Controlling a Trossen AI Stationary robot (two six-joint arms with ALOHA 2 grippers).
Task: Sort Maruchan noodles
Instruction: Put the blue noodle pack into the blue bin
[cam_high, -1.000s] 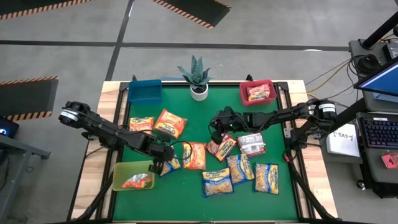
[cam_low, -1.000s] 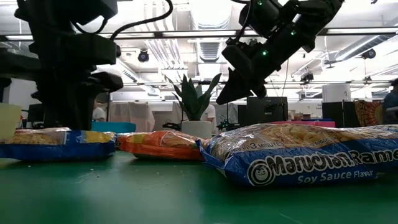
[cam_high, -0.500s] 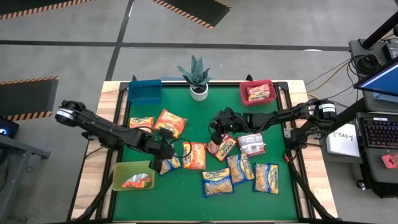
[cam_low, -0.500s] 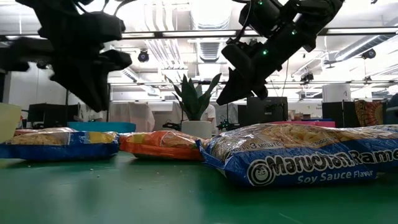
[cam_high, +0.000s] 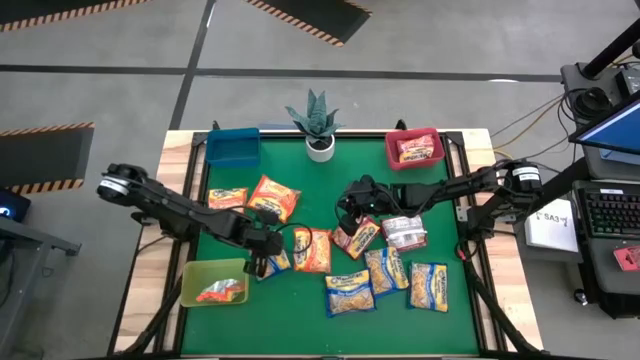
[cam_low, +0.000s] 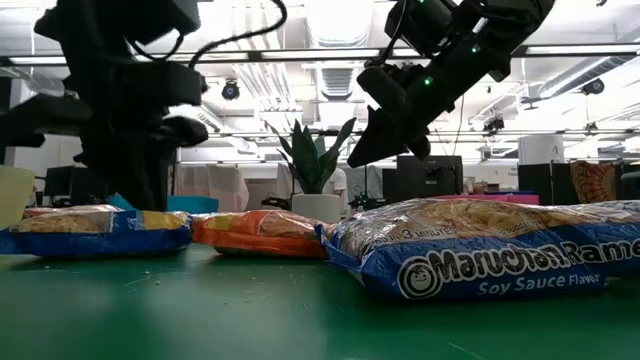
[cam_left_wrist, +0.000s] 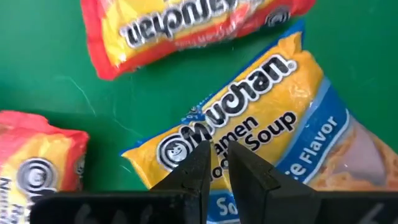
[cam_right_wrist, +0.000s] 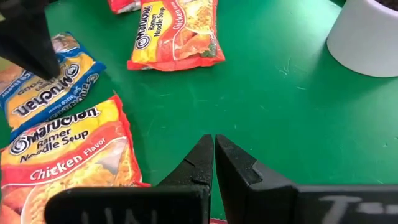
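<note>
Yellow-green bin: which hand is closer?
Left. The left hand hangs just beside the yellow-green bin, over a blue-edged packet; the right hand is across the table's middle.

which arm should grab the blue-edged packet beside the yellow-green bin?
Left. Its gripper is right over that packet, fingers nearly shut. The right gripper hangs shut mid-table, farther off.

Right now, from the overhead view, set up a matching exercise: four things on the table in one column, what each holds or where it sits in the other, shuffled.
Things:
1. red bin
2. blue bin
3. yellow-green bin
4. potted plant

Descriptions:
A. holds a red packet, front left corner
B. stands between the two back bins
C. nothing shows inside, back left corner
D. holds an orange packet, back right corner

Pairs: 1-D, 2-C, 3-A, 4-B
</note>
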